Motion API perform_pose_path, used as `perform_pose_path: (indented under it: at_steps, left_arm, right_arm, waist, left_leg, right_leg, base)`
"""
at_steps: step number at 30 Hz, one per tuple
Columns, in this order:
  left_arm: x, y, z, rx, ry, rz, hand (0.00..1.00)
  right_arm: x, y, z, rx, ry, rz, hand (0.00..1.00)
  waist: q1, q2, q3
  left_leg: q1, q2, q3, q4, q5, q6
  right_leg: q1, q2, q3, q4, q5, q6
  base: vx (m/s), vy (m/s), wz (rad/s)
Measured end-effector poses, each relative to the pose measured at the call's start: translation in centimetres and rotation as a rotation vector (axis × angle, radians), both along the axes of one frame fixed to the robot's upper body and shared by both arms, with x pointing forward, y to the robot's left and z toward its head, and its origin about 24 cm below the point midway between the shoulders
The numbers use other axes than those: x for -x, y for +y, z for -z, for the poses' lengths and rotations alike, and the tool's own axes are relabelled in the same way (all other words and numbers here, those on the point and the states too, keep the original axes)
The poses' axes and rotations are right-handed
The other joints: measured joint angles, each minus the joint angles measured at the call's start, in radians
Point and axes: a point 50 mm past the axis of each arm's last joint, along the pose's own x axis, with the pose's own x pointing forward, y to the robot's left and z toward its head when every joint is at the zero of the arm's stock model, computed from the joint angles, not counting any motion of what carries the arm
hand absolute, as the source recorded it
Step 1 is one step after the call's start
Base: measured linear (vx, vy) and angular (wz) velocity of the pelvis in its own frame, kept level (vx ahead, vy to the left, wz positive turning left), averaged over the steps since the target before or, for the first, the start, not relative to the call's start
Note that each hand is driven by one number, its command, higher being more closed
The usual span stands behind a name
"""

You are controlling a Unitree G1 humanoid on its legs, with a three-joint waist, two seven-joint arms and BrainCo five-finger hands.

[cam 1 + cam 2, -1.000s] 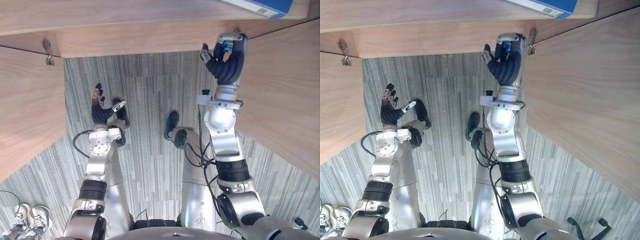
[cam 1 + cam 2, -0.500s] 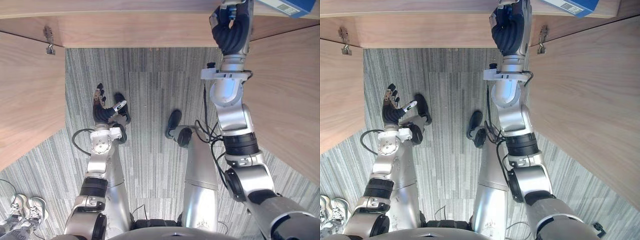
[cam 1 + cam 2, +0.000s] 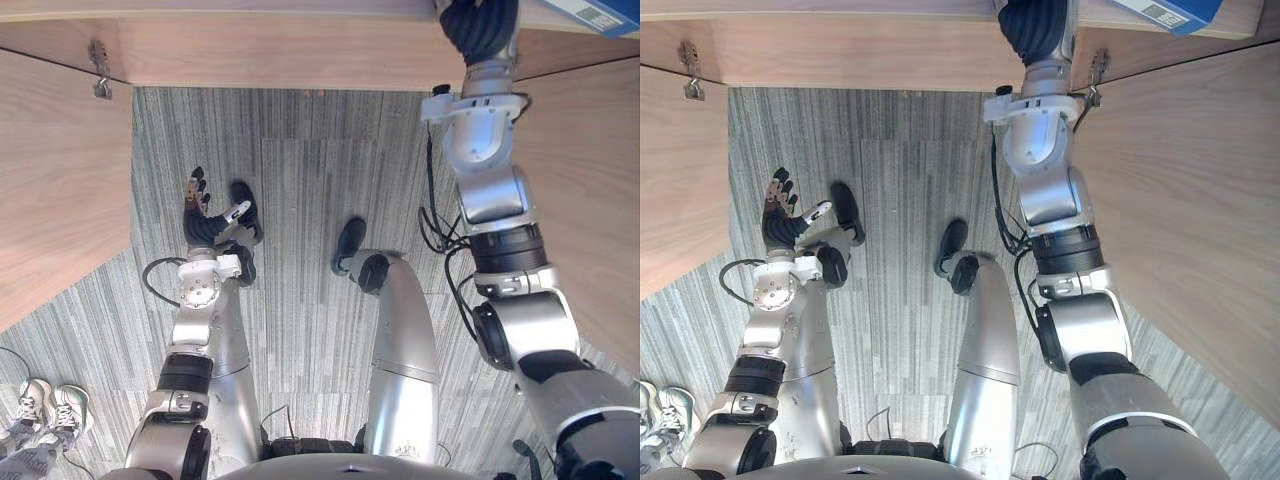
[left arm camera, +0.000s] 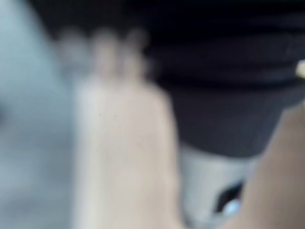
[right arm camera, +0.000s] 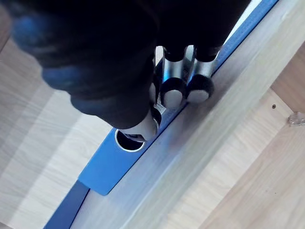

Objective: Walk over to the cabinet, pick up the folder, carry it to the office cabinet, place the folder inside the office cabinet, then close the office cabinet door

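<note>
- The cabinet shelf (image 3: 280,60), pale wood, runs across in front of the robot, and everything here is placed from it.
- The blue folder (image 3: 1170,12) lies on the shelf at its right end, spine facing out toward the robot.
- The right hand (image 5: 95,71) is raised to the shelf at that right end, on the folder.
- Its bent fingers (image 5: 174,93) have their dark tips on the spine's edge, where it meets the shelf board.
- The thumb closes in under them, its tip at the rim of the spine's round finger hole (image 5: 127,140), and the closed hand rests against the folder's spine.
- The left hand (image 3: 205,220) hangs low, well below the shelf's left half, over the grey striped carpet (image 3: 300,180); its fingers are straight and spread, and it holds nothing.
- Two open wooden doors flank the shelf: the left door (image 3: 50,180), with a metal hinge (image 3: 100,85) at its joint with the shelf, and the right door (image 3: 590,180).
- A pair of pale sneakers (image 3: 40,410) sits on the carpet, far below the shelf's left end.
</note>
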Motion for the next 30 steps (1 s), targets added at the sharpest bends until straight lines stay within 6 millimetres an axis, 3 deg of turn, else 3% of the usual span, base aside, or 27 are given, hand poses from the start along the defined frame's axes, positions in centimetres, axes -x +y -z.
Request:
perform_pose_path:
  at_steps: [14,19,30]
  left_arm:
    - [-0.1,0.1,0.0,0.033,-0.004,0.003,0.0]
    - [-0.2,0.3,-0.3,0.051,-0.015,0.003,0.0]
    - [-0.9,0.1,-1.7,0.104,-0.062,0.005,0.0]
  right_arm:
    - [-0.9,-1.8,-3.3,-0.017,0.013,0.005,1.0]
    - [-1.5,-2.4,-5.4,-0.078,0.016,0.0,1.0]
    - [-1.8,-4.5,-9.2,-0.28,0.026,-0.024,1.0]
  waist:
    - [0.001,0.001,-0.001]
    - [-0.004,0.001,-0.001]
    - [-0.009,0.001,-0.001]
  left_leg:
    - [-0.01,-0.001,0.001,0.0,0.001,0.002]
    - [-0.025,-0.003,0.001,-0.002,0.007,0.003]
    - [-0.019,-0.032,0.001,-0.117,0.086,0.002]
  right_leg:
    - [-0.008,-0.003,-0.002,0.001,0.0,0.0]
    - [-0.022,-0.005,-0.006,0.001,0.001,-0.002]
    - [-0.029,-0.019,-0.034,-0.05,0.033,-0.015]
  base:
    - [0.0,0.0,0.0]
    - [0.0,0.002,0.01]
    - [-0.03,0.001,0.08]
